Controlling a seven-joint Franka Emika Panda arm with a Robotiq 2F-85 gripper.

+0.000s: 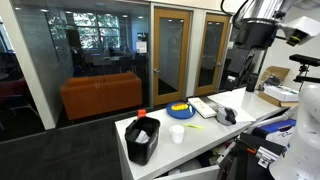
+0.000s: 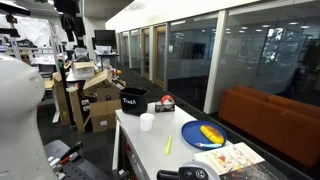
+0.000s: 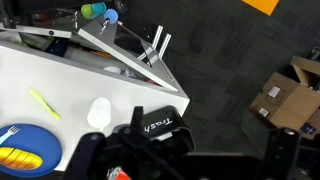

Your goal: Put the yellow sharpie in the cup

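The yellow sharpie (image 1: 195, 126) lies flat on the white table (image 1: 240, 100), between the small white cup (image 1: 177, 133) and the blue plate. It also shows in the other exterior view (image 2: 168, 145) and the wrist view (image 3: 43, 103). The cup (image 2: 147, 122) stands upright near the table's edge, and the wrist view (image 3: 98, 113) shows it from above. My gripper (image 3: 185, 165) hangs high above the table, over the black bin's end. Its dark fingers stand wide apart and hold nothing.
A black bin (image 1: 142, 138) marked "Trash" stands at the table's end beside the cup. A blue plate (image 2: 203, 134) holds a long yellow object. Papers and a dark device (image 1: 222, 113) lie further along. Cardboard boxes (image 3: 285, 90) sit on the floor.
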